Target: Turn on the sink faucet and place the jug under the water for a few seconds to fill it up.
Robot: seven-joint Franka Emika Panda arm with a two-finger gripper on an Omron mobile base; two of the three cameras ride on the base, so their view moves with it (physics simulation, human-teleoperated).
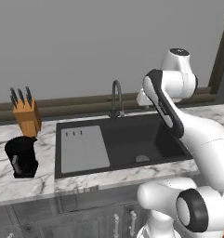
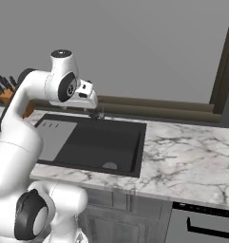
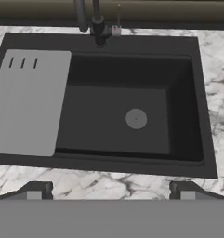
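The dark gooseneck sink faucet (image 1: 115, 100) stands behind the black sink (image 1: 132, 139), its base and small side lever (image 3: 115, 30) at the top of the hand view. No water runs from it. The glossy black jug (image 1: 22, 157) sits on the marble counter left of the sink, in front of the knife block. My gripper (image 2: 93, 113) hangs over the sink's front edge, right of the faucet, looking down at the round drain (image 3: 136, 119). Its fingertips (image 3: 35, 190) stand wide apart with nothing between them: open.
An orange-brown knife block (image 1: 26, 114) stands behind the jug. The flat grey drainboard (image 3: 29, 102) fills the sink's left part. Marble counter (image 2: 192, 152) stretches to the right of the sink. A dark ledge (image 2: 154, 107) runs along the wall behind the faucet.
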